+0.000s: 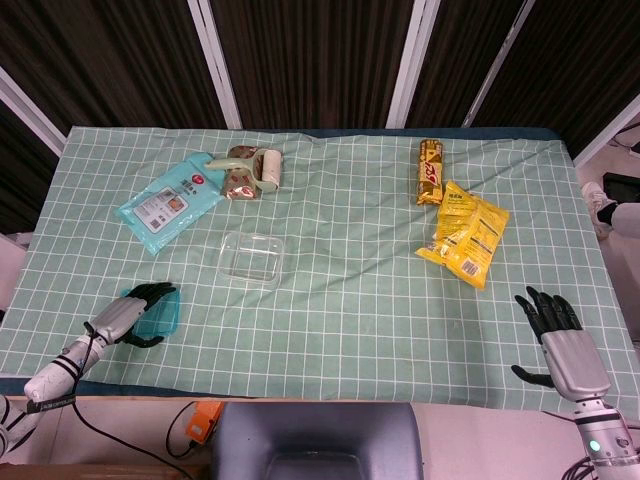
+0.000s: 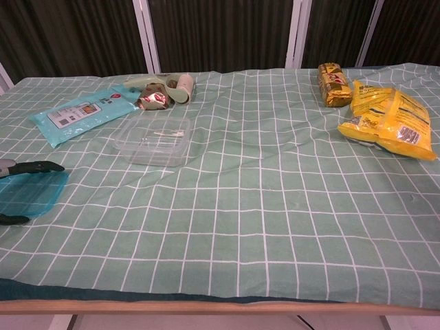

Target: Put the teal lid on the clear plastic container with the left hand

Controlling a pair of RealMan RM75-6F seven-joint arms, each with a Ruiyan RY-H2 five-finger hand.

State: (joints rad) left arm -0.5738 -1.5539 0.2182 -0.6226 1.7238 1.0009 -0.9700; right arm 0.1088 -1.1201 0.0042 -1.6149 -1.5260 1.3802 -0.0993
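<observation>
1. At the far left, near the front edge of the table (image 1: 330, 330), my left robot hand (image 1: 128, 316) lies over the teal lid (image 1: 160, 318). Its dark fingers lie along the lid's back edge, with the thumb apart below. I cannot tell whether anything is actually pinched; the lid looks flat on the checked cloth.
2. The teal lid is a thin, shallow rectangle of translucent plastic with rounded corners. I judge it light, slightly flexible and smooth, so it may slide on the cloth rather than lift. The best hold is probably on an edge, thumb under the raised rim and fingers on top.
3. To the right and further back, well apart from the lid, sits the clear plastic container (image 1: 252, 257), open side up and apparently with nothing in it. It looks light too, so pressing the lid down could push it along.
4. Behind these lie a blue flat packet (image 1: 170, 206) and a lint roller (image 1: 252, 167).
5. Further right are a brown snack bar (image 1: 429, 172) and a yellow bag (image 1: 463, 234).
6. At the far right, my right robot hand (image 1: 560, 340) hovers near the table's front edge, fingers spread, holding nothing.
</observation>
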